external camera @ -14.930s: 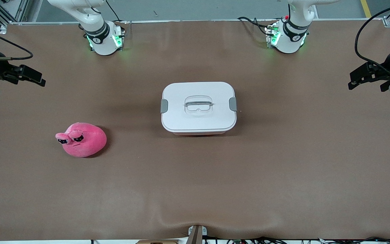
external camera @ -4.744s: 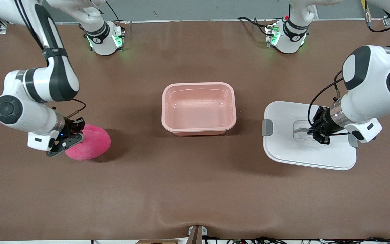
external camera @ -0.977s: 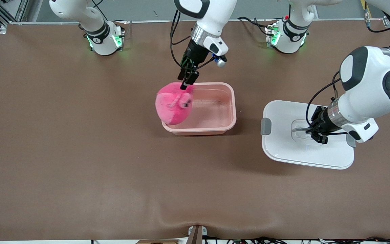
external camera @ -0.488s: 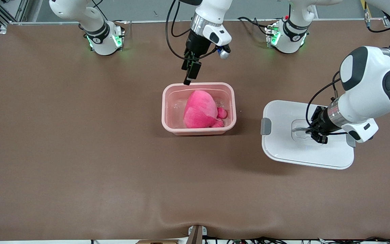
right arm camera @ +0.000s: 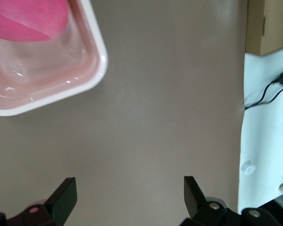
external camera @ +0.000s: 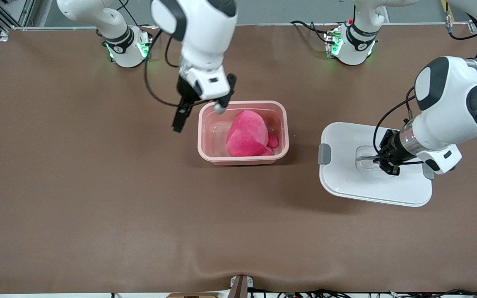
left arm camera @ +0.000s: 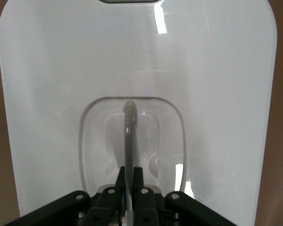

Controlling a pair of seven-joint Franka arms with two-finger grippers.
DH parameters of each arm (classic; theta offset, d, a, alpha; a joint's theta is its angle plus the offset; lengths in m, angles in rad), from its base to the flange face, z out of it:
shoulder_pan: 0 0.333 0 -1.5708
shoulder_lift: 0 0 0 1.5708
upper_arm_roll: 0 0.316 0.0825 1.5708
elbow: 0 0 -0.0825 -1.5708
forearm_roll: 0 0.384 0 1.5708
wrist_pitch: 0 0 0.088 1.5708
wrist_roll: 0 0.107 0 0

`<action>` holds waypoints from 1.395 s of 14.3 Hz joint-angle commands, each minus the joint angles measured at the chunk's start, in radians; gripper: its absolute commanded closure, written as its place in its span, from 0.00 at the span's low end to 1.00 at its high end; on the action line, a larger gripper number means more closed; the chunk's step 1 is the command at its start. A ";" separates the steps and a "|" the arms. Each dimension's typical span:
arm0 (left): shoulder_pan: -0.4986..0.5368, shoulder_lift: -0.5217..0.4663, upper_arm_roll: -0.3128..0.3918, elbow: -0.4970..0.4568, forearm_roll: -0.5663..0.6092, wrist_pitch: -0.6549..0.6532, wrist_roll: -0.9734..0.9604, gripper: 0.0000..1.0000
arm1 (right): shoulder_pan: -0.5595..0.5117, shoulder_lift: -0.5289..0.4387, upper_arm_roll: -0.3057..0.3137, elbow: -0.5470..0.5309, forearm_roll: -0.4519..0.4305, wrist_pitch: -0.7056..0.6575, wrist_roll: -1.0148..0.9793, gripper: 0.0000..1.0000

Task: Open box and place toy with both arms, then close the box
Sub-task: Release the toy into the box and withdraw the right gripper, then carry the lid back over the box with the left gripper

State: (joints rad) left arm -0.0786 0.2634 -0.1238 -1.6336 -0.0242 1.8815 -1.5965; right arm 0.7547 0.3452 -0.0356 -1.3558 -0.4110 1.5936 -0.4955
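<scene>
The open pink box (external camera: 202, 128) stands mid-table without its lid. The pink toy (external camera: 247, 134) lies inside it; its eyes are hidden. In the right wrist view the box's corner (right arm camera: 92, 66) and a bit of the toy (right arm camera: 28, 19) show. My right gripper (external camera: 179, 120) is open and empty, up over the table beside the box on the right arm's end; its fingertips (right arm camera: 66, 193) are spread wide. The white lid (external camera: 346, 174) is held up toward the left arm's end. My left gripper (external camera: 387, 163) is shut on the lid's clear handle (left arm camera: 129, 141).
The brown table mat (external camera: 238, 223) spreads all round. The arm bases, lit green, stand at the table's back edge (external camera: 128, 49). A cardboard edge (right arm camera: 269, 28) and cables (right arm camera: 269, 92) show off the table in the right wrist view.
The toy dropped from my right gripper into the box. My right gripper then swung from over the box's back rim to beside it, toward the right arm's end. The left arm barely moved.
</scene>
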 commanded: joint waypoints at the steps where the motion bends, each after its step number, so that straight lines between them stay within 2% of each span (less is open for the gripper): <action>1: -0.001 -0.027 -0.026 -0.012 -0.032 -0.005 -0.009 1.00 | -0.133 -0.017 0.017 -0.022 0.066 -0.006 0.038 0.00; 5: -0.003 -0.026 -0.049 -0.008 -0.048 -0.001 -0.051 1.00 | -0.309 -0.044 0.017 -0.061 0.144 -0.003 0.127 0.00; 10: -0.026 -0.018 -0.089 0.003 -0.046 0.010 -0.143 1.00 | -0.546 -0.130 0.017 -0.138 0.286 0.003 0.147 0.00; 13: -0.072 -0.001 -0.091 0.018 -0.045 0.015 -0.209 1.00 | -0.636 -0.202 0.017 -0.210 0.359 -0.024 0.146 0.00; 16: -0.121 0.017 -0.091 0.034 -0.042 0.021 -0.284 1.00 | -0.686 -0.281 0.017 -0.299 0.371 -0.023 0.146 0.00; 20: -0.185 0.043 -0.089 0.051 -0.037 0.033 -0.377 1.00 | -0.767 -0.344 0.017 -0.359 0.395 -0.024 0.147 0.00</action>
State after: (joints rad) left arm -0.2373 0.2789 -0.2160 -1.6193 -0.0538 1.9099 -1.9314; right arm 0.0443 0.0597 -0.0379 -1.6501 -0.0577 1.5558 -0.3625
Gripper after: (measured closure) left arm 0.930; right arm 0.000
